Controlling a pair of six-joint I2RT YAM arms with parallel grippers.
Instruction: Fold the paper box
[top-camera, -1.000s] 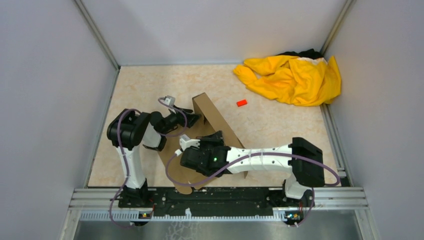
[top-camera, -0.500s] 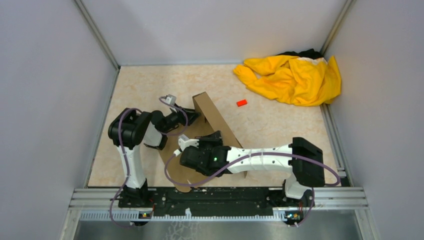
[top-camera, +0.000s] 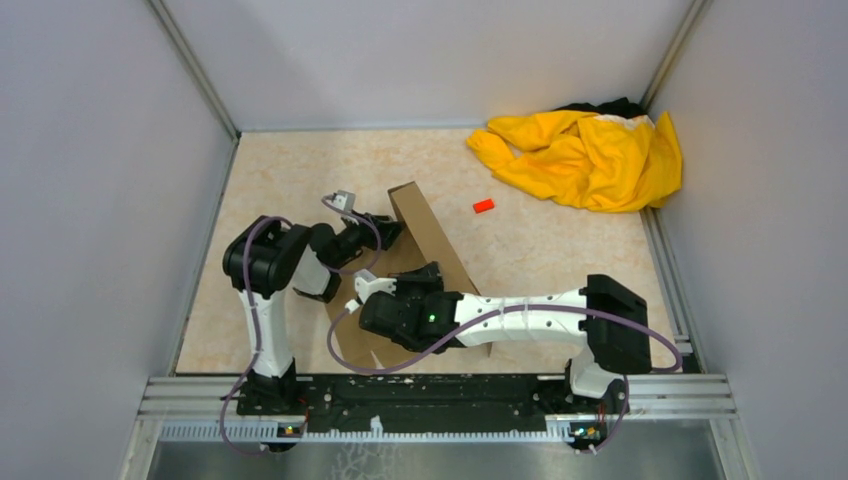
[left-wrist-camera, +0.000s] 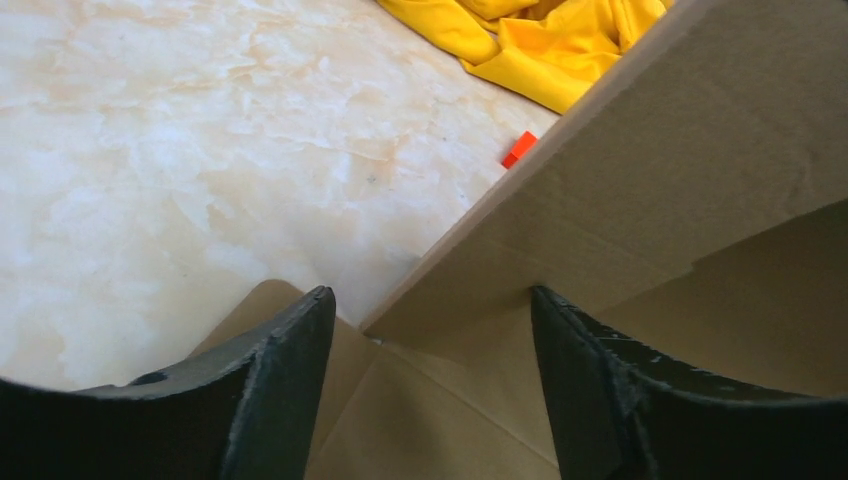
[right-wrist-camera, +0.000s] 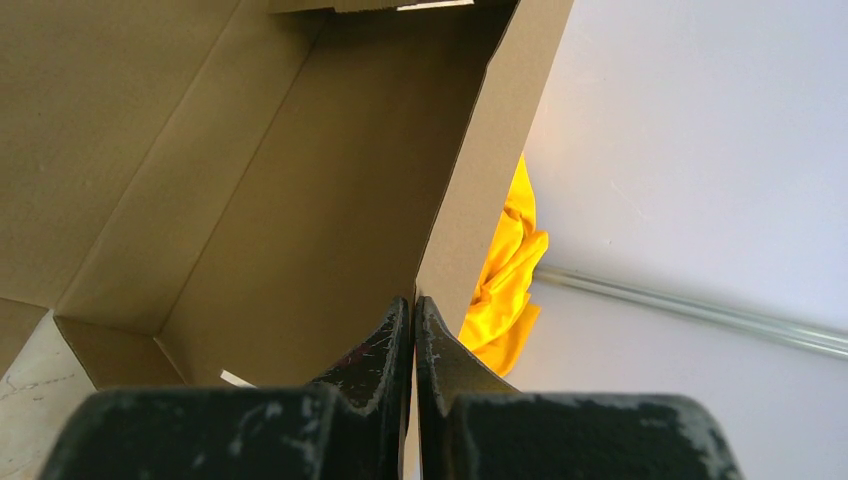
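The paper box (top-camera: 430, 240) is brown cardboard, partly folded, with one long wall raised in the middle of the table. My right gripper (top-camera: 432, 275) is shut on the edge of that raised wall; in the right wrist view the closed fingers (right-wrist-camera: 414, 320) pinch the wall's thin edge (right-wrist-camera: 480, 180). My left gripper (top-camera: 392, 228) is open at the box's far-left corner. In the left wrist view its fingers (left-wrist-camera: 290, 360) straddle the corner where the raised wall (left-wrist-camera: 680, 170) meets the flat base (left-wrist-camera: 440, 420).
A yellow cloth garment (top-camera: 585, 155) lies bunched in the far right corner. A tiny red block (top-camera: 483, 206) sits on the marble tabletop between garment and box. Grey walls enclose the table; a metal rail (top-camera: 440, 385) runs along the near edge.
The left arm has shifted slightly right toward the box corner. The right gripper has edged left with the wall, and the box's near-left flap has moved.
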